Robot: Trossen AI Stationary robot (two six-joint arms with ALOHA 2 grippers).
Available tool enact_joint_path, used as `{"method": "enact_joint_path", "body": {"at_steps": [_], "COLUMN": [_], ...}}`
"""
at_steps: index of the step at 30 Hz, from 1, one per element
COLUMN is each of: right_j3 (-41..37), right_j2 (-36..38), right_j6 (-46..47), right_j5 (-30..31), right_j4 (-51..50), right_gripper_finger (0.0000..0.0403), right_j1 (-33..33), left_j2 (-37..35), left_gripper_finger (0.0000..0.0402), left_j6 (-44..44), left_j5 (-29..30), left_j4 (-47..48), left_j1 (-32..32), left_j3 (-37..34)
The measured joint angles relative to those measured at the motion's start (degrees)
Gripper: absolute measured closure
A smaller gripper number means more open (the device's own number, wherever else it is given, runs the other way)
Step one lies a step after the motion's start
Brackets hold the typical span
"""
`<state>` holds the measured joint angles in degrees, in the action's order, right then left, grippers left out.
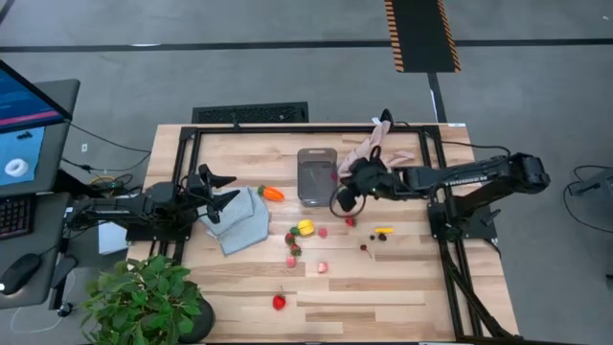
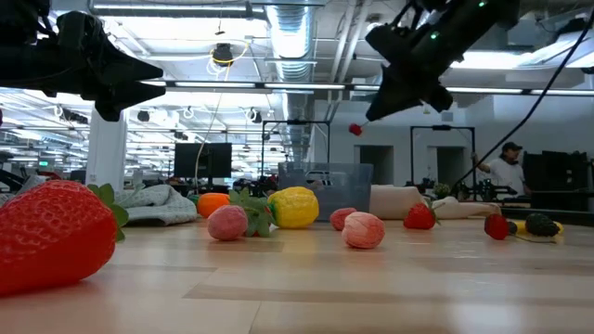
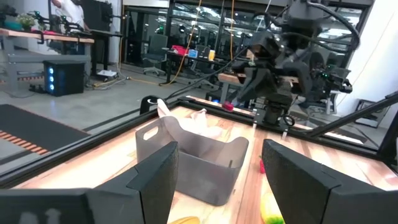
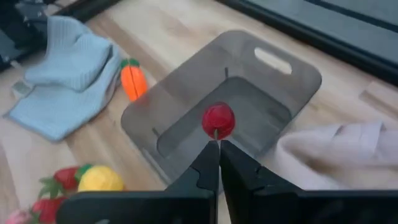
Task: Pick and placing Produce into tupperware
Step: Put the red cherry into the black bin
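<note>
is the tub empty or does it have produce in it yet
Empty so far. The right wrist view shows the tub's bare floor; the right gripper holds a red berry by its stem above it.

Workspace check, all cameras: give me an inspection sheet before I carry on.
Surface: wooden table, black frame.
Job's things: grey tub empty; carrot, lemon, strawberry and other pieces loose on the table.
Clutter: blue cloth, beige limp object, potted plant.
Grippers: right gripper over the tub, shut on small red berry; left gripper open near the cloth.
Cables: beside the left arm.
Surroundings: monitor; person beyond the table.
</note>
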<state>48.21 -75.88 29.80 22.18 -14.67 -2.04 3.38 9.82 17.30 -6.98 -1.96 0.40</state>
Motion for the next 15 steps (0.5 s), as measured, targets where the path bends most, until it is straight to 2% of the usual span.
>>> {"method": "enact_joint_path", "body": {"at_steps": [5, 9, 15], "right_j3": [0.2, 1.1, 6.1], "right_j2": [-3.7, -8.0, -15.4], "right_j6": [-3.9, -5.4, -6.1], "right_j5": [-5.4, -7.8, -12.0], "right_j4": [7.0, 8.1, 8.3], "right_gripper_finger": [0.0379, 0.0389, 0.0361], "right_j1": [-3.5, -5.3, -6.8], "left_j2": [0.0, 0.0, 0.0], "left_gripper_finger": [0.018, 0.018, 0.018], "left_j6": [-0.1, -0.2, -0.3], "left_j5": [0.0, 0.1, 0.1], "left_j4": [0.0, 0.2, 0.3], "left_j1": [0.0, 0.0, 0.0], "left_j3": [0.0, 0.0, 0.0]}}
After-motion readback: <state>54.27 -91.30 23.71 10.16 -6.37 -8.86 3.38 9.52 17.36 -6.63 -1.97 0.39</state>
